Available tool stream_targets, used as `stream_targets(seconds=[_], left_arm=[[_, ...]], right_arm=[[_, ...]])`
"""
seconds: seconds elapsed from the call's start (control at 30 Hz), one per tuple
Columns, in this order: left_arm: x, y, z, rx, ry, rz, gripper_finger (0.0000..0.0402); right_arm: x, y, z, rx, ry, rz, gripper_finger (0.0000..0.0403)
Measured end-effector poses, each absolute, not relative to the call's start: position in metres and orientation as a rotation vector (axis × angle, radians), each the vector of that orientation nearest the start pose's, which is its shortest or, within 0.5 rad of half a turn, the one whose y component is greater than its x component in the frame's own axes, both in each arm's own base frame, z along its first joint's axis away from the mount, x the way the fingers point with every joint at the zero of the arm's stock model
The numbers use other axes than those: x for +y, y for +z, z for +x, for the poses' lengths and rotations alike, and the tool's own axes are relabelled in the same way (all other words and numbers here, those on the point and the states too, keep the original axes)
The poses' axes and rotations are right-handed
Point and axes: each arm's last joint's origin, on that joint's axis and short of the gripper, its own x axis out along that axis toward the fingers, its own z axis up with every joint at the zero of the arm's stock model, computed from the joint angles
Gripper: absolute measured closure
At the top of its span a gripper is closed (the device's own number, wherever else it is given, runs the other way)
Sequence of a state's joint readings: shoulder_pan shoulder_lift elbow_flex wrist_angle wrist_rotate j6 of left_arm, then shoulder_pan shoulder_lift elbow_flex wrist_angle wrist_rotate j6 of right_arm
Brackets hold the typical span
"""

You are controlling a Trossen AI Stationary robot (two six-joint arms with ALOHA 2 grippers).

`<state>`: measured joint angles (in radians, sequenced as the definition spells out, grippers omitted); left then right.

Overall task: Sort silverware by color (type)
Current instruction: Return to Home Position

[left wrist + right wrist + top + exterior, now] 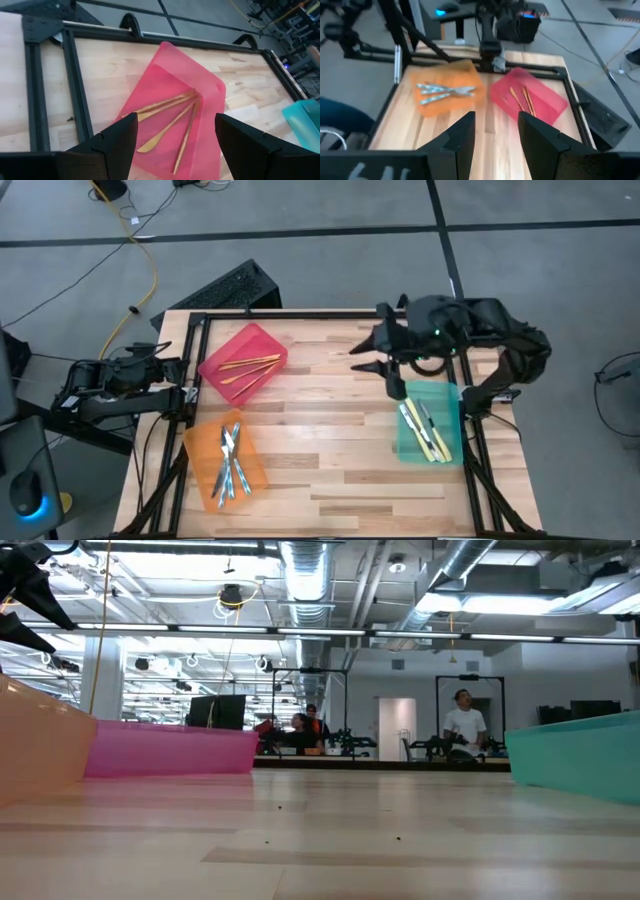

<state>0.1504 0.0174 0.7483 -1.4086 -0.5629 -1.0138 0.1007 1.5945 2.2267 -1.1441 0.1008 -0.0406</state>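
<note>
- Right gripper (366,357) — high view: fingers spread, over the table (330,450) near the green bin (450,395); left gripper (183,383) at the left edge.
- Gold silverware (248,368) in the red bin (265,338), silvery-blue pieces (230,460) in the orange bin (200,442), yellow-handled pieces (428,430) in the green bin.
- Left wrist view: left fingers (115,142) apart — nothing held.
- Right wrist view: right fingers (460,137) parted, empty.

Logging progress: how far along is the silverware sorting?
Sorting looks done: gold cutlery in the translucent red plastic bin, silvery-blue pieces in the orange bin, yellow-handled pieces in the green bin. Nothing in hand: left tool by the red bin, right tool near the green bin, both open. No loose pieces on the wooden table.
</note>
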Motion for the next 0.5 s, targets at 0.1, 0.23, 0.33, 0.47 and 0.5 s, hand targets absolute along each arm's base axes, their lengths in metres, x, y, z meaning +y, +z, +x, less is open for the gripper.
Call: stream_targets(seconds=[0.1, 0.23, 0.33, 0.47, 0.5], left_arm=[[0.011, 0.259, -0.032, 0.255, 0.973, -0.781, 0.0155], [0.011, 0.259, -0.032, 0.256, 0.971, -0.782, 0.0155], [0.011, 0.259, -0.032, 0.256, 0.971, -0.782, 0.0155], [0.011, 0.259, -0.032, 0.255, 0.972, -0.781, 0.0155], [0.011, 0.259, -0.032, 0.254, 0.972, -0.784, 0.0155]], right_arm=[[0.024, 0.493, 0.266, 0.496, -0.017, -0.084, 0.0230], [0.022, 0.462, 0.246, 0.325, -0.022, -0.059, 0.0230], [0.021, 0.430, 0.231, 0.159, -0.024, -0.009, 0.0230], [0.017, 0.385, 0.216, 0.039, -0.036, 0.054, 0.0230], [0.015, 0.376, 0.212, 0.020, -0.042, 0.076, 0.0230]])
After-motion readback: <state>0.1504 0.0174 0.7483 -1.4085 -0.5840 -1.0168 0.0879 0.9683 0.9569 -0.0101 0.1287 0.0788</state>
